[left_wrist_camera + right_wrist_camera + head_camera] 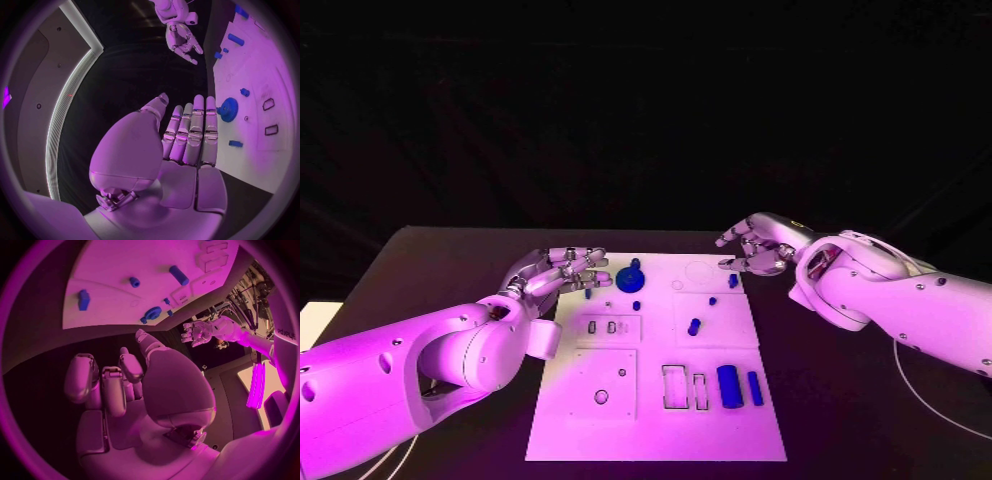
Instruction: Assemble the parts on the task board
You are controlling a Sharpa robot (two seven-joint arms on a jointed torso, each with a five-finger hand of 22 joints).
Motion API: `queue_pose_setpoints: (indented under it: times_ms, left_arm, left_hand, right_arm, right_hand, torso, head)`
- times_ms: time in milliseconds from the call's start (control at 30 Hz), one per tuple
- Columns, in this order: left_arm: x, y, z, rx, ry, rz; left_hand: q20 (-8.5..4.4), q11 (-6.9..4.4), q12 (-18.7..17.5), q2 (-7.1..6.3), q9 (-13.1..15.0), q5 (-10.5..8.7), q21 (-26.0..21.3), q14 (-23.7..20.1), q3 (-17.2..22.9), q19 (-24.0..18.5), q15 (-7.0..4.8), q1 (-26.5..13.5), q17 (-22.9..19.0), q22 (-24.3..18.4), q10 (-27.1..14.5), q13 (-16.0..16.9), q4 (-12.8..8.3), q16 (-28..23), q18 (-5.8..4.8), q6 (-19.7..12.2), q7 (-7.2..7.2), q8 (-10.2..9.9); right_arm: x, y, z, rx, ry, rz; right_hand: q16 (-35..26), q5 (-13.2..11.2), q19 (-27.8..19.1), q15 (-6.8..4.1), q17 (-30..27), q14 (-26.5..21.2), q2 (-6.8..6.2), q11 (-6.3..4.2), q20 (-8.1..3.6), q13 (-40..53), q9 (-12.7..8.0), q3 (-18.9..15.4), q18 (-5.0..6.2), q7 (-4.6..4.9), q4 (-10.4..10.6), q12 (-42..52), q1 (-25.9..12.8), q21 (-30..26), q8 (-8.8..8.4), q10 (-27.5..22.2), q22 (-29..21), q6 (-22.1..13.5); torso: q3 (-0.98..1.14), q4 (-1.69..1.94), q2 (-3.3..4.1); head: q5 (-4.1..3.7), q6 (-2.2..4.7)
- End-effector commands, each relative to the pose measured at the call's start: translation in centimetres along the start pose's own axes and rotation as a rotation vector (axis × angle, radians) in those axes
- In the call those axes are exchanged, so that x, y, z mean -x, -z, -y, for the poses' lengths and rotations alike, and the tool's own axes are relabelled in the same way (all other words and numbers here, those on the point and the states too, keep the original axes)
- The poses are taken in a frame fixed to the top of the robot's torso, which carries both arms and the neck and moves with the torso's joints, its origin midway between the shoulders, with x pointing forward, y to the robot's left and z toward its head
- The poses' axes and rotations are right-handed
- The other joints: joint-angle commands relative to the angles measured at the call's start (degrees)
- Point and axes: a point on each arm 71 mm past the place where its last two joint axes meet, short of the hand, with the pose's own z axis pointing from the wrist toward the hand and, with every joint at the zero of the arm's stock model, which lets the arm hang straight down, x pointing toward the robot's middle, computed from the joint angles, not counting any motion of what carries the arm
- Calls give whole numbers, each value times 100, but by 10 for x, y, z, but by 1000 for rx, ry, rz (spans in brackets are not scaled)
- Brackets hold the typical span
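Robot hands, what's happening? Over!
Left hand open, right hand open, both hovering at the task board far edge. Blue parts untouched. Nothing blocking.

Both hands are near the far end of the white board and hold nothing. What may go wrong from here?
1. The left hand hovers just beside the blue gear; a sideways move might knock it or the small blue peg nearby.
2. The right hand has its fingers curled at the far right corner of the board; lowering there may push the board instead of gripping a part.
3. Both hands work at the same end and may collide.
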Motion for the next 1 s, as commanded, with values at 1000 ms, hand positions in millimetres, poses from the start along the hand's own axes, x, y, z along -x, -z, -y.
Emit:
queue_pose_setpoints:
  times_ms: [1000]
  left_arm:
    - [-1,-4,-2,-6,8,-16]
  left_hand:
    - [3,-2,-28,44,2,-31,-25,-26,11,-23,7,4,6,-6,-22,-1,-35,-30,9,-25,36,-35]
  right_arm:
    - [-44,-4,53,-25,-75,-122]
  right_hand:
    - [34,80,11,22,814,445,-4,12,15,31,12,10,-31,-1,-142,-3,197,-4,-27,-33,-15,-5]
  torso:
    - [89,-82,-41]
  head:
    - [16,-83]
